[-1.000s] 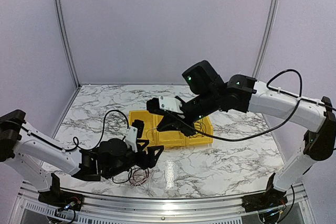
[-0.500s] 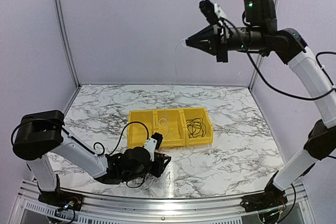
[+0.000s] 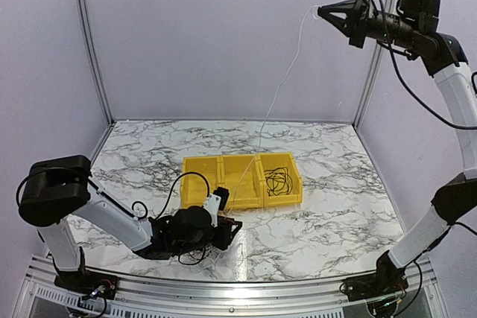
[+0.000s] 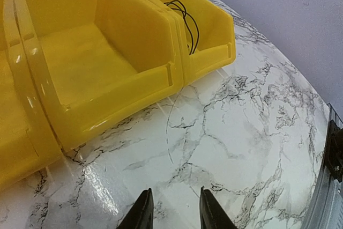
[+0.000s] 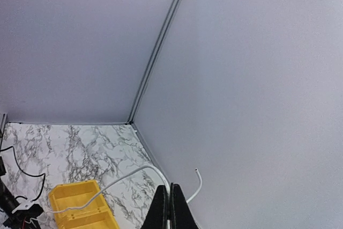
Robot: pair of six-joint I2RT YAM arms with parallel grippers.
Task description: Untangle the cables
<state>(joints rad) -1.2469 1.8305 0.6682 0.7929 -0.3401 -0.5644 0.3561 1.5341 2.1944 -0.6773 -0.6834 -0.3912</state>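
Note:
My right gripper [image 3: 322, 11] is raised high at the back right, shut on a thin white cable [image 3: 276, 102]. A short free end curls past the jaws in the right wrist view, where the gripper [image 5: 170, 189] pinches the white cable [image 5: 123, 175]. The cable runs down in a nearly straight line to my left gripper [image 3: 231, 226], low on the table in front of the yellow bin [image 3: 200, 184]. The rest of the tangle is hidden under that gripper. In the left wrist view the left gripper [image 4: 172, 192] has its tips partly apart over bare marble. Black cables [image 3: 277, 179] lie looped in the bin's right compartment.
The yellow bin [image 4: 107, 105] has three compartments; the middle one is empty and the black loops [image 4: 187, 20] rest in the right one. Grey walls enclose the marble table on three sides. A metal rail runs along the near edge.
The right gripper has climbed from the bin to high at the back right, drawing the white cable out long. The left gripper's jaws have narrowed and it stays low by the bin.

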